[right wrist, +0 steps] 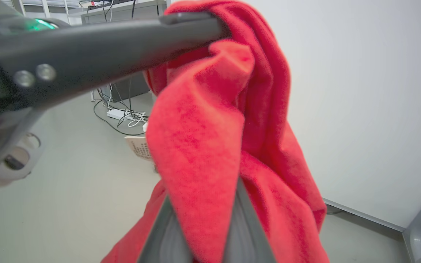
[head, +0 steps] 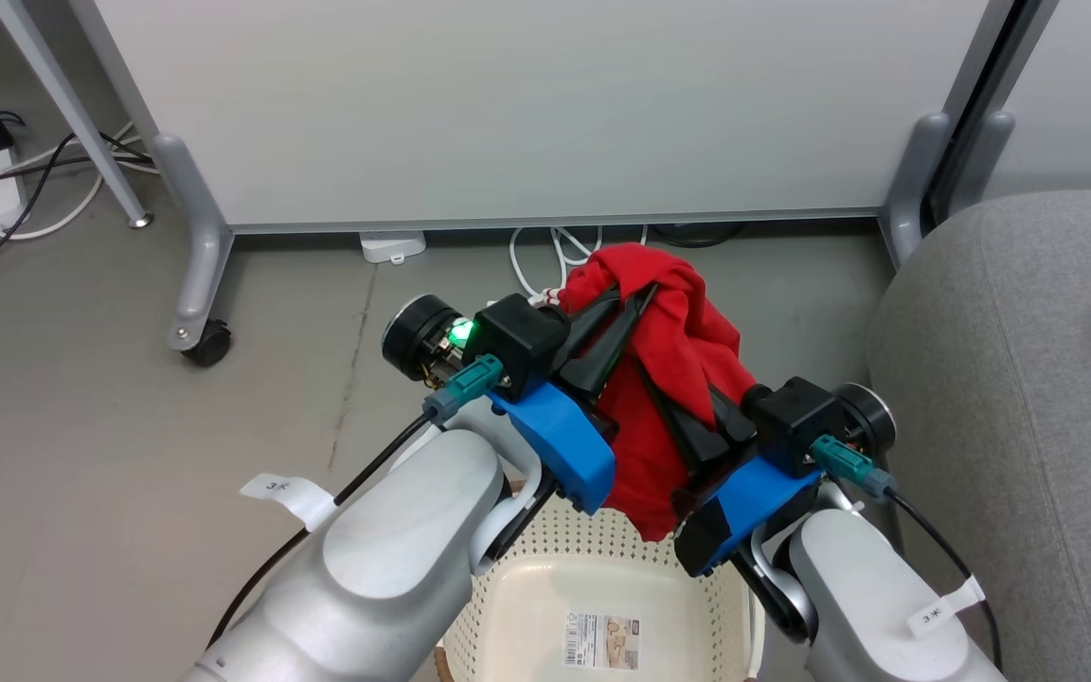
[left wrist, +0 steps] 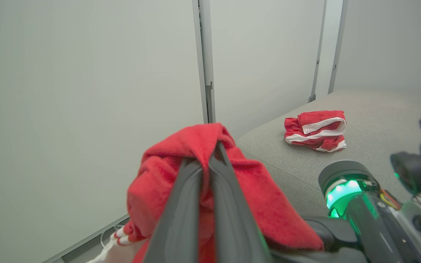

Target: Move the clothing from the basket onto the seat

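**Position of items.** The red garment (head: 688,332) hangs in the air above the basket (head: 593,535), held between the two arms. Its lower hem hangs just above the basket's far wall. The visible basket floor holds no clothing, only a printed label. A striped garment (left wrist: 316,130) already lies bunched on the seat (head: 1010,398), well in from the cushion's edge. The seat stands to the robot's right, close beside the basket.

**Pincers.** The left pincer (head: 635,303) is clenched on a fold at the top of the red garment, with the fingers pressed together through the cloth. The right pincer (head: 673,407) grasps the same garment lower down. Cloth is bunched between its fingers and covers their tips, so this grip is judged firm rather than confirmed.

**Step in hand.** Judged to be the carry from basket to seat, apparently the last item.

**Recommendations.**
- Open the left pincer and let the right arm alone carry the garment rightward.
- Raise the load first, so the hanging hem clears the basket rim and the rounded edge of the seat.
- Lower the garment beside the striped garment, well onto the cushion.
- Release the right pincer only once the cloth's weight rests on the seat, since a hem left over the edge could slide to the floor (head: 110,426).
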Controlling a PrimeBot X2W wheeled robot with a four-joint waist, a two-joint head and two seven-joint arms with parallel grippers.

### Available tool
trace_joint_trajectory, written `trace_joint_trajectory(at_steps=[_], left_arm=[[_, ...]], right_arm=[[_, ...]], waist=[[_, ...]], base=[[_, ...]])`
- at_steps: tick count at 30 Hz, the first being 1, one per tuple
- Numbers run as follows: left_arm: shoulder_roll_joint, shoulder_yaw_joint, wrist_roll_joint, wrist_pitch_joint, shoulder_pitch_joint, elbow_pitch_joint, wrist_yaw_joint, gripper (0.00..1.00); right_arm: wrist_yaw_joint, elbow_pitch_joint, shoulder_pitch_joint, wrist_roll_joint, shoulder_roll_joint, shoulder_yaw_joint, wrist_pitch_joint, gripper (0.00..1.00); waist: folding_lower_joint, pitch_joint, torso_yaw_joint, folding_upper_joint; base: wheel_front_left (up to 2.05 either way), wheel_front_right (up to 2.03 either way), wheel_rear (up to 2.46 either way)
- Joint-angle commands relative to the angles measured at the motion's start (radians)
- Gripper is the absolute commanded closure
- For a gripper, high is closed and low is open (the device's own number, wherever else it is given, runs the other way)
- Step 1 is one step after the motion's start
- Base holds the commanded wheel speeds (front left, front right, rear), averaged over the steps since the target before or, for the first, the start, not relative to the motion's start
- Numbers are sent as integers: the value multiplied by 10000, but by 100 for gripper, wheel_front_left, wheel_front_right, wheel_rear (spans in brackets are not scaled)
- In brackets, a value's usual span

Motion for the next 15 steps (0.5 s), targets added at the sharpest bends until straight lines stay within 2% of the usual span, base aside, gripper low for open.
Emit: trace_joint_trajectory(at_steps=[1,2,6,15], left_arm=[[32,-30,75,-44,21,41,66,4],[30,-38,92,-43,20,46,89,0],[22,-60,116,-38,79,18,128,0],[25,-112,284,-37,364,-307,242,0]], right_arm=[[5,-78,93,60,12,-37,-9,100],[5,-94,111,59,12,-51,-9,100],[4,-125,204,94,9,-338,-9,100],[5,-629,708,-557,-9,-2109,-9,100]], waist=[[0,-7,6,0],[0,-11,7,0],[0,-29,35,0],[0,52,49,0]], base=[[0,0,0],[0,0,0],[0,0,0],[0,0,0]])
